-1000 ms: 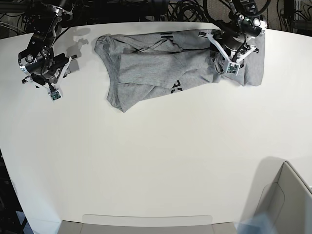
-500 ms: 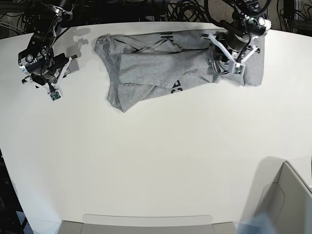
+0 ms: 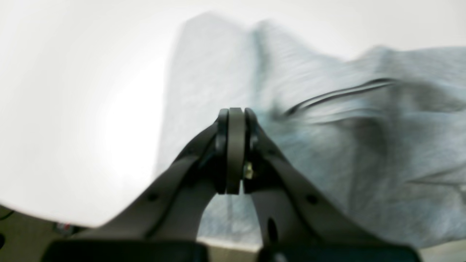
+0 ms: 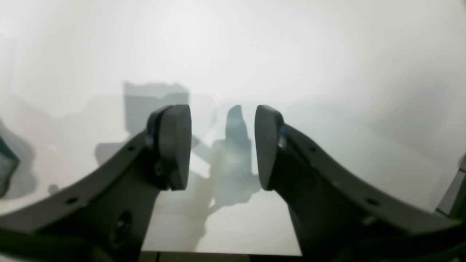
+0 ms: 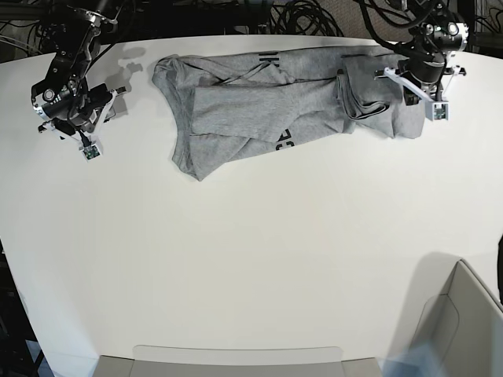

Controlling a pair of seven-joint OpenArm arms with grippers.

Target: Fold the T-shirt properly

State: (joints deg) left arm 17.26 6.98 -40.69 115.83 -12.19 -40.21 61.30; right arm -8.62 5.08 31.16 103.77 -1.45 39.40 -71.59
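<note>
Grey cotton is lying rumpled across the far side of the white table (image 5: 236,259), and I am judging the T-shirt (image 5: 267,102) to be nowhere near folded: it is spread sideways in a loose heap, one edge doubled over itself, with a scrap of black lettering showing at the near hem. My left gripper (image 3: 235,153) is hanging over the end of the shirt that lies beneath it, close to the table's edge, and in my left wrist view its two fingers are pressed flat together with nothing caught between them; the cloth is only lying under and beyond the tips, creased into a ridge with a dark seam running off to one side. I think that arm is placed there because that end of the shirt is the bunched one, so it is the natural place to take hold and pull the fabric flat. My right gripper (image 4: 222,145) is parked well apart from the shirt, over bare table, its fingers (image 4: 174,145) standing apart with a clear gap and only their own shadow showing below. I am reading that as waiting: spread and ready, kept clear so the cloth has room to be drawn out. The likely next need is for my left fingers to part before they can pinch anything.
</note>
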